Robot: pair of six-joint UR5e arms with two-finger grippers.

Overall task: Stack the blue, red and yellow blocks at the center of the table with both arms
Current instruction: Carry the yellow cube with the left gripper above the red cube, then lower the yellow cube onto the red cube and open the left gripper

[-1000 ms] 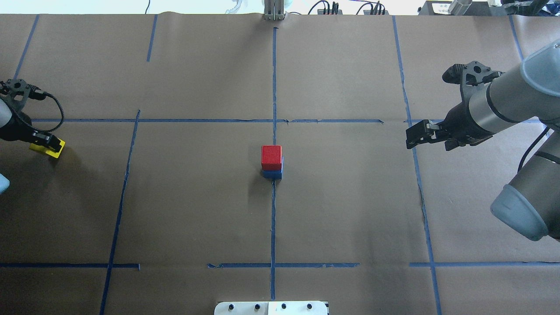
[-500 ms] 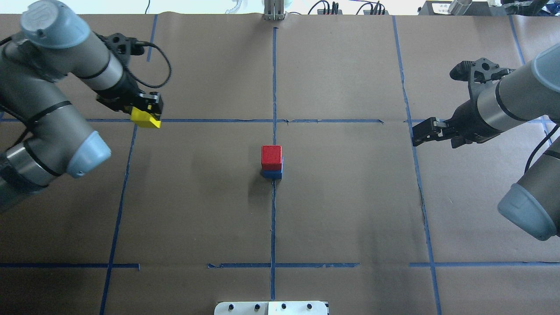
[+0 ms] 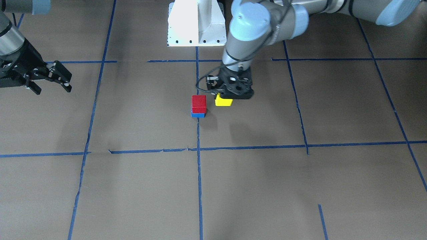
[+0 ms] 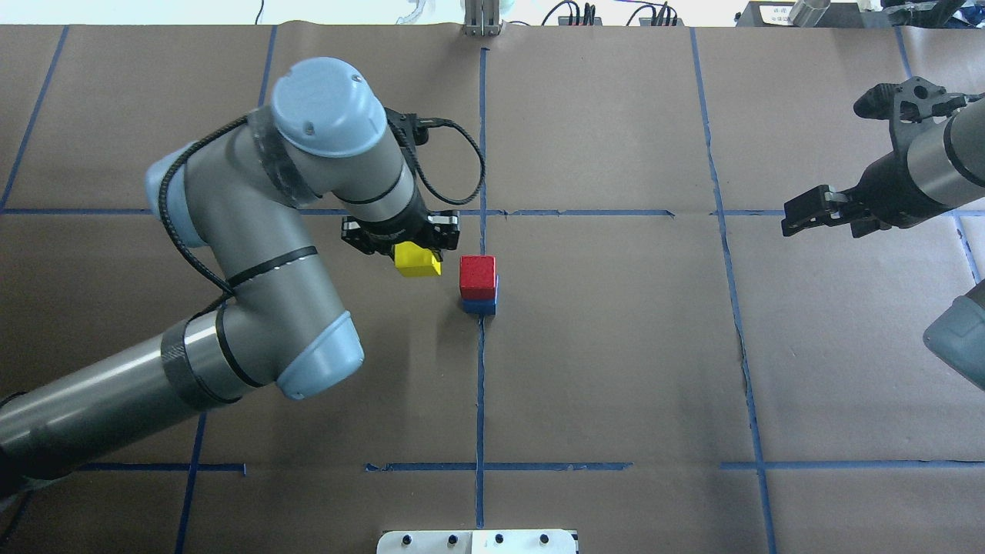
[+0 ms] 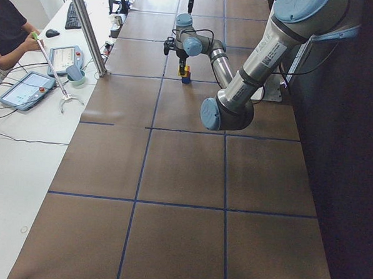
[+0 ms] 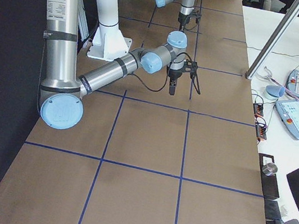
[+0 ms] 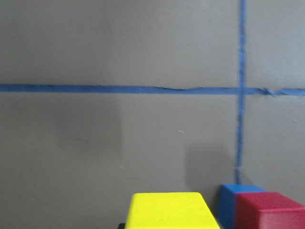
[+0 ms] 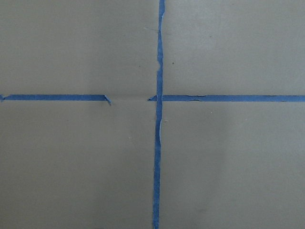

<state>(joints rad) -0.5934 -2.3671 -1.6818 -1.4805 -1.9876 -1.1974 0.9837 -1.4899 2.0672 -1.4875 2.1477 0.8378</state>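
Since 0.5 s ago the left gripper [image 4: 412, 248] moves from far left to just beside the stack, yellow block [image 4: 419, 264] clamped in it. The right gripper [image 4: 799, 218] backs off, fingers apart, empty. Red [image 4: 477, 275] sits on blue [image 4: 479, 307] at surface [image 4: 616, 346] centre. Next, prob.: raise yellow above red, align edges, lower slowly, then release.

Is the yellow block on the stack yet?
Not yet: the left gripper holds the yellow block in the air beside the red block.
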